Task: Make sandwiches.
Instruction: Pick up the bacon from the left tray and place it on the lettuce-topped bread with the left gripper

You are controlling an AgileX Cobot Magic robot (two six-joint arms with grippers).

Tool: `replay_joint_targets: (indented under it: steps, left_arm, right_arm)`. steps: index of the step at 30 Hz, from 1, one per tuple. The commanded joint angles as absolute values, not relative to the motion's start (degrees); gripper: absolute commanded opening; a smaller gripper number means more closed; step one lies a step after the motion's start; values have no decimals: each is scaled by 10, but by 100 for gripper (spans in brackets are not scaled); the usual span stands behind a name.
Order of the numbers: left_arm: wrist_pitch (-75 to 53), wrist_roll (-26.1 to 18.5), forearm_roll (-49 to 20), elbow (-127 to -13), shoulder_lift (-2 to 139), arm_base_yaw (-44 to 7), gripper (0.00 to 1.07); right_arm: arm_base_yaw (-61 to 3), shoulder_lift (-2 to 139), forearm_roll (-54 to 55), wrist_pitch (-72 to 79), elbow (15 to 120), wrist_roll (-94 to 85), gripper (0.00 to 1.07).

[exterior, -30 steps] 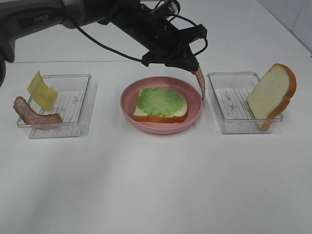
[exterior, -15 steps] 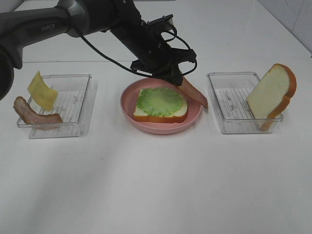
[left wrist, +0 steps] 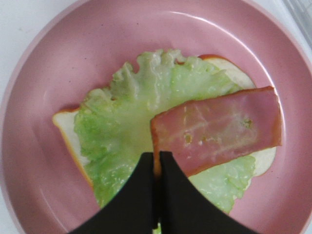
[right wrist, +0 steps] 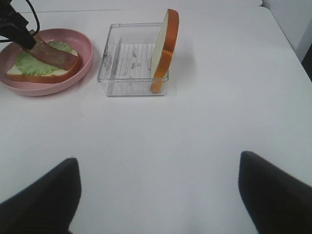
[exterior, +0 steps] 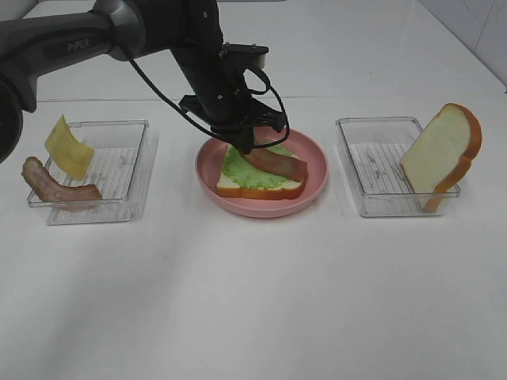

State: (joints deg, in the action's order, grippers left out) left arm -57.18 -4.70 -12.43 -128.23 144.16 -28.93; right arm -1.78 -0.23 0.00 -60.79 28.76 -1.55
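Note:
A bread slice (exterior: 261, 188) topped with a green lettuce leaf (exterior: 236, 168) lies on the pink plate (exterior: 317, 186). My left gripper (exterior: 247, 149) is shut on one end of a bacon strip (exterior: 276, 164) that rests slanted across the lettuce. In the left wrist view the jaws (left wrist: 158, 165) pinch the strip's (left wrist: 219, 129) end over the lettuce (left wrist: 122, 126). A second bread slice (exterior: 444, 154) leans upright in the right clear tray (exterior: 372, 170). My right gripper (right wrist: 157, 158) is open and empty, high over bare table, away from the plate (right wrist: 83, 58).
The left clear tray (exterior: 119, 186) holds a yellow cheese square (exterior: 67, 146) leaning on its rim and another bacon strip (exterior: 55, 188). The left arm and its cables reach over from the back left. The table's front is bare white surface.
My left gripper has moved left from the plate's right rim to over the sandwich. The bacon strip went from hanging to lying across the lettuce.

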Motion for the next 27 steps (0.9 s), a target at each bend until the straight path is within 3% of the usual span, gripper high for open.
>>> replay_joint_targets:
  steps: [1, 9, 12, 13, 14, 15, 16, 17, 18, 19, 20, 21, 27]
  left_arm:
    - [-581, -41, -115, -1285, 1439, -289, 0]
    - [-586, -40, -108, -1285, 1439, -289, 0]
    - [-586, -19, -98, -1285, 1435, -289, 1]
    - [-584, -11, -95, -1285, 1430, -289, 10]
    - [-584, -9, -89, -1285, 1423, -289, 27]
    - [-584, -9, -89, -1285, 1423, -289, 27]
    - [-586, -7, -87, -1285, 1419, -289, 36]
    - [-592, 11, -82, -1286, 1413, -289, 64]
    - [-592, 11, -82, -1286, 1413, -289, 64]
    - [-597, 21, -79, -1286, 1409, -289, 76]
    - [-597, 21, -79, -1286, 1409, -289, 76]
    - [-608, 31, -72, -1286, 1405, -289, 101]
    - [-669, 38, -65, -1286, 1368, -289, 102]
  right_arm:
    - [-18, -14, 0, -602, 287, -21, 85]
    - [-18, -14, 0, -602, 287, -21, 85]
    - [-18, -14, 0, -602, 287, -21, 85]
    - [-18, -14, 0, -602, 287, -21, 85]
    - [-18, -14, 0, -602, 287, -21, 85]
    - [-18, -14, 0, -602, 287, -21, 85]
    - [-18, -14, 0, -602, 287, -21, 85]
    - [-18, -14, 0, -602, 287, -21, 85]
    - [-18, -14, 0, -602, 287, -21, 85]
    - [-18, -14, 0, -602, 287, -21, 85]
    - [-18, -14, 0, -602, 287, -21, 85]
    - [-18, -14, 0, -602, 287, -21, 85]
    - [-18, -14, 0, -602, 287, -21, 85]
